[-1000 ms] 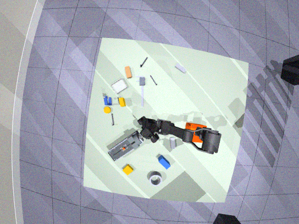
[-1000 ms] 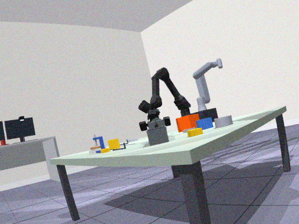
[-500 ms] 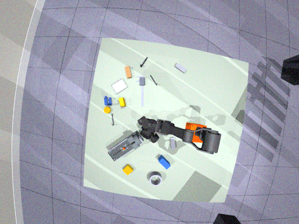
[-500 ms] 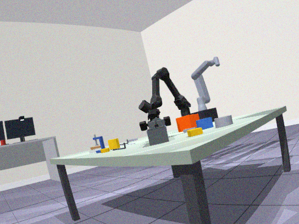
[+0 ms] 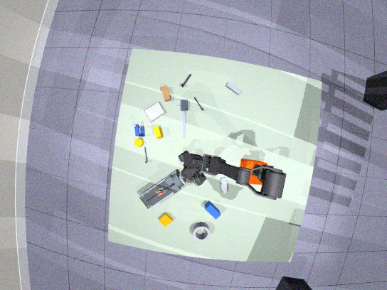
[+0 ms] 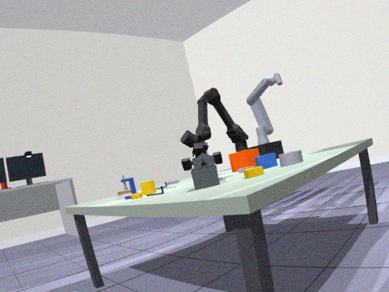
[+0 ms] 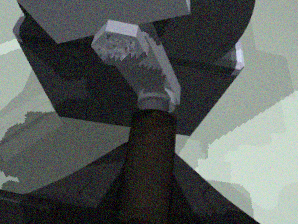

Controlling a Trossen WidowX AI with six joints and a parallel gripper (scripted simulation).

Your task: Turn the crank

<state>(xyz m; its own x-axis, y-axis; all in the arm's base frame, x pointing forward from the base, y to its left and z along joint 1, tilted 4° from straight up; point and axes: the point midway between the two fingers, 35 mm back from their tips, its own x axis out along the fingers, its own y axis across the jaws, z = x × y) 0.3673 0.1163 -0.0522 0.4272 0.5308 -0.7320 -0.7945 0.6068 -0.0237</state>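
The machine [image 5: 151, 200] [image 6: 205, 177] is a long grey box with an open top, lying at an angle on the table. A small red pointer [image 5: 160, 192] shows near the middle of its slot; the brass marks are too small to tell apart from it, so whether they are level cannot be told. In the wrist view the grey crank arm [image 7: 150, 70] ends at a dark upright handle [image 7: 150, 185]. My gripper [image 7: 147, 155] is shut on this handle, one finger on each side. In the top view my arm hides the crank end and the fingertips.
A blue block [image 5: 213, 210], a yellow block [image 5: 165, 219] and a grey ring [image 5: 193, 232] stand near the machine. A pale grey piece [image 5: 223, 185] lies beside my arm. An orange box [image 5: 248, 164] is by my base. A white tray [image 5: 154, 111] and several small things lie farther off.
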